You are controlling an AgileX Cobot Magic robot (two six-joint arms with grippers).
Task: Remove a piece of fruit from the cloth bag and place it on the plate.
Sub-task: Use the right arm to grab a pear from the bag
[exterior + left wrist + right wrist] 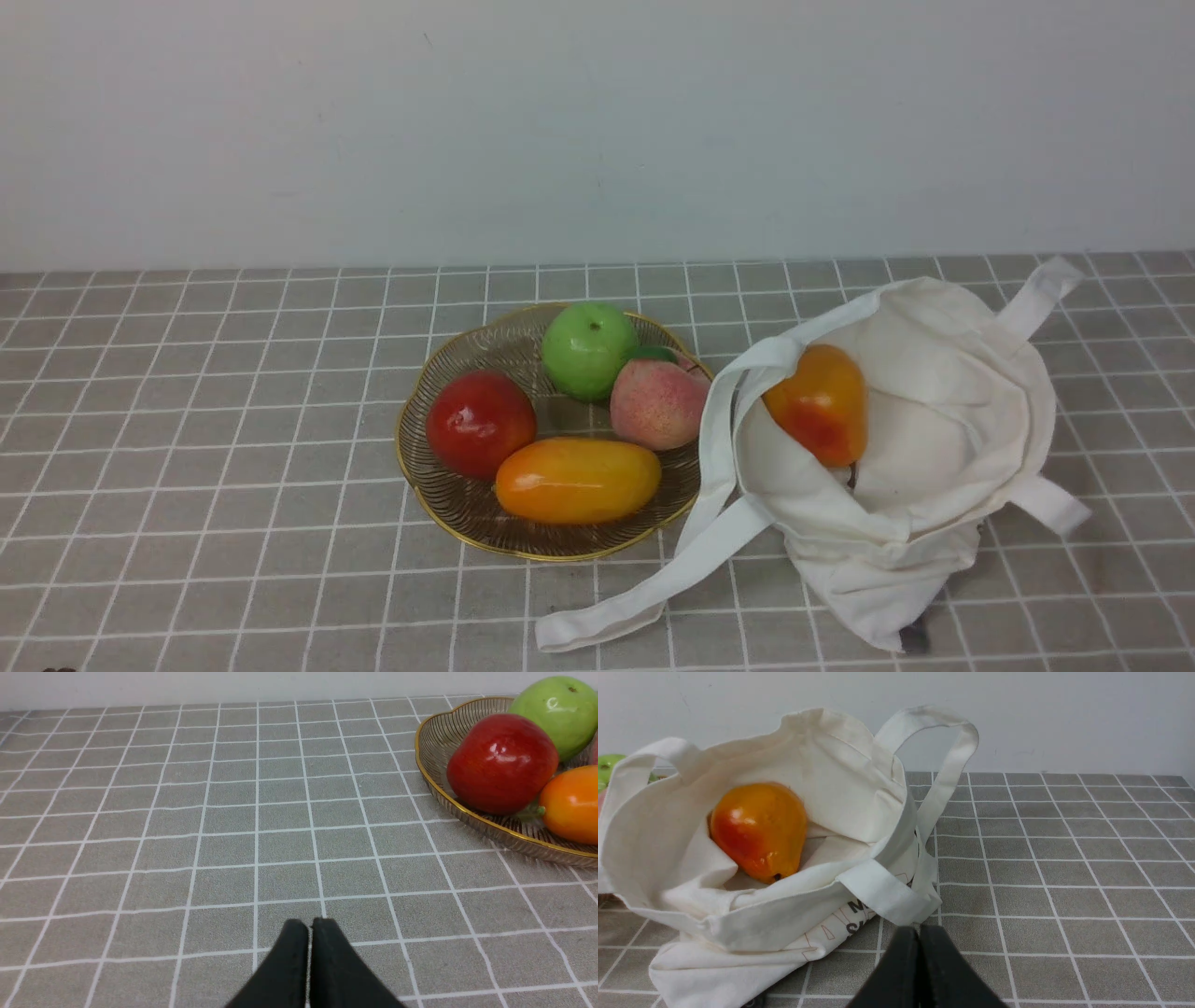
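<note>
Inside cloth bag (943, 322), just right of plate (403, 439): mango-like fruit (820, 403), untouched. L pincer (309, 927) and R pincer (919, 934) clenched, empty, above counter (233, 420).

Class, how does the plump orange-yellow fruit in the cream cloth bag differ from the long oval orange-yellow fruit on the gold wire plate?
The plump fruit sits inside the cloth bag; the oval fruit lies on the wire plate. The plump fruit tapers and has a red blush; the oval fruit has rounded ends. Both are glossy orange-yellow.
</note>
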